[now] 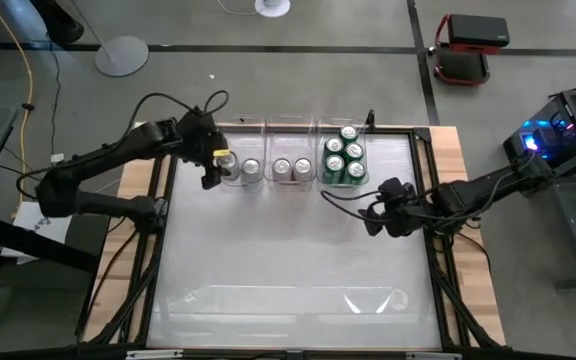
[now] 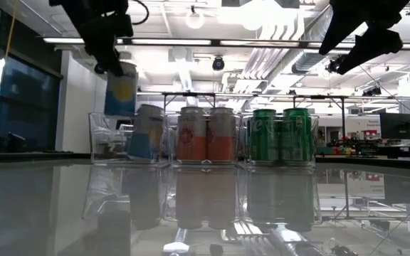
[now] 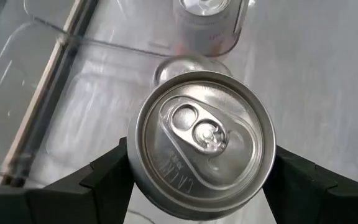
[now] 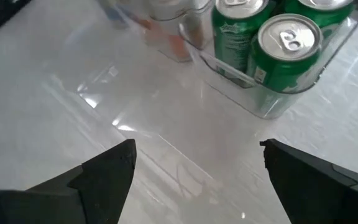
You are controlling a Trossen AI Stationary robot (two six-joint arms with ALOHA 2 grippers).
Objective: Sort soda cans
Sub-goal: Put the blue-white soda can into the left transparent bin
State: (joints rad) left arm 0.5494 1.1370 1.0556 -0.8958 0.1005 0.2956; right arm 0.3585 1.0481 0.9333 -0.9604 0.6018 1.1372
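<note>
The left gripper (image 3: 201,180) grips a can (image 3: 202,142) above the left bin (image 2: 109,139). The right gripper (image 4: 197,171) hangs open, empty, near the green cans (image 4: 288,53).

three bins (image 1: 290,125) line the table's (image 1: 288,260) far edge, cans (image 1: 344,158) inside; one can (image 1: 225,160) held above the left bin.

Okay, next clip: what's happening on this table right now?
The robot is sorting soda cans into three clear bins at the table's far edge. The left end effector holds a blue-and-yellow can in the air above the left bin, which already holds one similar can. The middle bin has two orange-and-white cans, the right bin five green cans. The right end effector hangs open and empty near the green cans.
</note>
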